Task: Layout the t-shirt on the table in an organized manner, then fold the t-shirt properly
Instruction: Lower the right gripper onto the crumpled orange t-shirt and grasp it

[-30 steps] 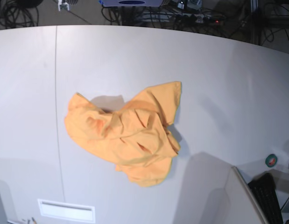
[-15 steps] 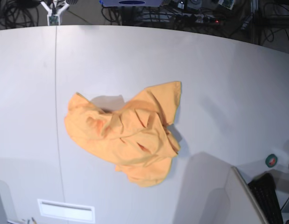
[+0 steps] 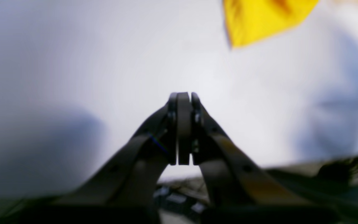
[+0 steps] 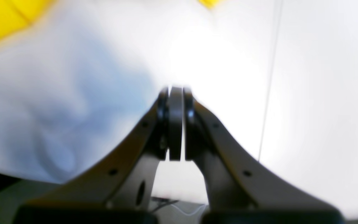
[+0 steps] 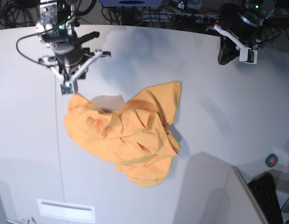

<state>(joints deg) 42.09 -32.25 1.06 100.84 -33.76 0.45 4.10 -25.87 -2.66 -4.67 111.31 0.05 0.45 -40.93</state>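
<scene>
In the left wrist view, the left gripper [image 3: 183,102] is seen with its jaws pressed together and nothing between them, above bare table [image 3: 73,62]; a corner of the t-shirt [image 3: 259,18] is caught at the top edge, well apart. In the right wrist view, the right gripper [image 4: 176,96] is likewise closed and empty, beside the dark seam line [image 4: 269,93]. In the base view, the shirt is shown crumpled in a heap mid-table, the right gripper just beside its upper-left corner. The layout step is judged barely begun; jaws must be opened and two corners pinched for spreading.
</scene>
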